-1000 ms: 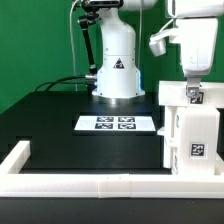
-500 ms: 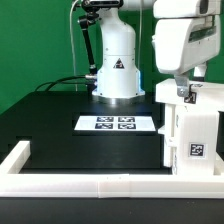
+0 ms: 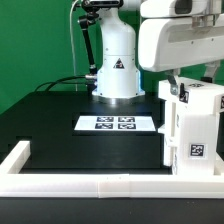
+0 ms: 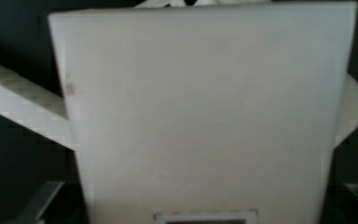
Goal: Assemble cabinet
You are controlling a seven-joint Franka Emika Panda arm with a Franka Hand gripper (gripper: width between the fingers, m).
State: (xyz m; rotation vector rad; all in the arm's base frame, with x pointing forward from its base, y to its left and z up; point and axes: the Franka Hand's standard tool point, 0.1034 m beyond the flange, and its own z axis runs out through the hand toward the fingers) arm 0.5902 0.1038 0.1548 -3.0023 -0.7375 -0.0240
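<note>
One tall white cabinet [image 3: 193,128] stands upright on the black surface [image 3: 60,125], at the exterior view's right, against the low white border frame [image 3: 90,182]. The arm hangs directly above it. Its pincer [image 3: 181,88] straddles the cabinet's top, jaws wide. The jaws hold it. Next likely step: letting go, without tipping it.

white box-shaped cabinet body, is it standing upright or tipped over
Upright. In the exterior view the white box-shaped cabinet body stands tall on the black table, its sides vertical, its tagged front face square to the camera.
</note>
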